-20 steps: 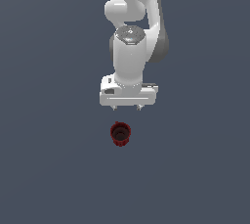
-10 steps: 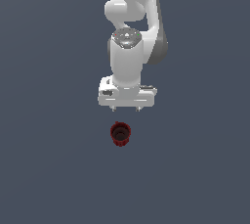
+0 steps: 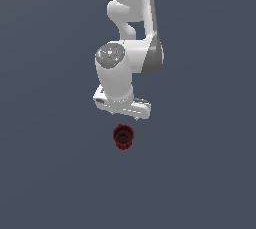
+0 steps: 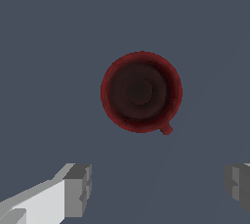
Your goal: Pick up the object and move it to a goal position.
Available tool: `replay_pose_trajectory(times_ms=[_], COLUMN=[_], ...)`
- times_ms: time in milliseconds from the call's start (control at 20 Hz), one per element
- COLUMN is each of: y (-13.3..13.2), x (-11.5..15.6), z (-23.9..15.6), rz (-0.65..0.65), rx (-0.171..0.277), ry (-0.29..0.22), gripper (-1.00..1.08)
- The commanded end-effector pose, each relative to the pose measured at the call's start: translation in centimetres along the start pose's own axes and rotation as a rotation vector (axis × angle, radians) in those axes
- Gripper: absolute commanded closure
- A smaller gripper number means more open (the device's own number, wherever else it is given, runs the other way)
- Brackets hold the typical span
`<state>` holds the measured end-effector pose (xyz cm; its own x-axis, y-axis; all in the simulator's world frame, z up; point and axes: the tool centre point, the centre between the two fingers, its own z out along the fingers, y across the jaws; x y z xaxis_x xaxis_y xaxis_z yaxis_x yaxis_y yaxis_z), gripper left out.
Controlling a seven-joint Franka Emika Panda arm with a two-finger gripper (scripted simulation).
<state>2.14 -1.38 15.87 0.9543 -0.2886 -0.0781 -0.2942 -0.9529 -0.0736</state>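
The object [image 3: 123,137] is a small dark red cup with a ribbed wall and a dark hollow, standing upright on the grey floor. In the wrist view the object [image 4: 141,91] shows from above, with a small nub on its rim. My gripper [image 3: 123,116] hangs just beyond it in the exterior view, fingers pointing down. It is open, and the fingers [image 4: 78,189] stand wider apart than the cup. Nothing sits between them. In the wrist view the cup lies off the line between the fingertips of the gripper [image 4: 158,185], not touching either one.
A flat, uniform dark grey floor [image 3: 45,173] surrounds the cup. The white arm [image 3: 127,28] rises behind the hand towards the top of the exterior view. No other objects or edges show.
The hand has turned about its own axis, so the finger bar now sits slanted, and it has shifted slightly towards the exterior view's left and lower. The cup has not moved.
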Motion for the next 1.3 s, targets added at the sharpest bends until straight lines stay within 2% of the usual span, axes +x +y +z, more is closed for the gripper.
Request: replay_pose_trajectory(times_ms=[0, 450, 750, 1000, 1250], y=[0.6, 2.5, 3.1, 3.4, 3.5], x=[0.4, 1.6, 2.2, 2.6, 2.7], z=[0.8, 3.6, 4.8, 5.3, 5.6], rz=[0.101, 0.499, 0.689, 0.784, 0.828], rx=[0.029, 0.148, 0.206, 0.236, 0.250], ry=[-0.041, -0.226, -0.333, -0.392, -0.421], gripper=[-1.00, -1.00, -1.00, -1.00, -1.00])
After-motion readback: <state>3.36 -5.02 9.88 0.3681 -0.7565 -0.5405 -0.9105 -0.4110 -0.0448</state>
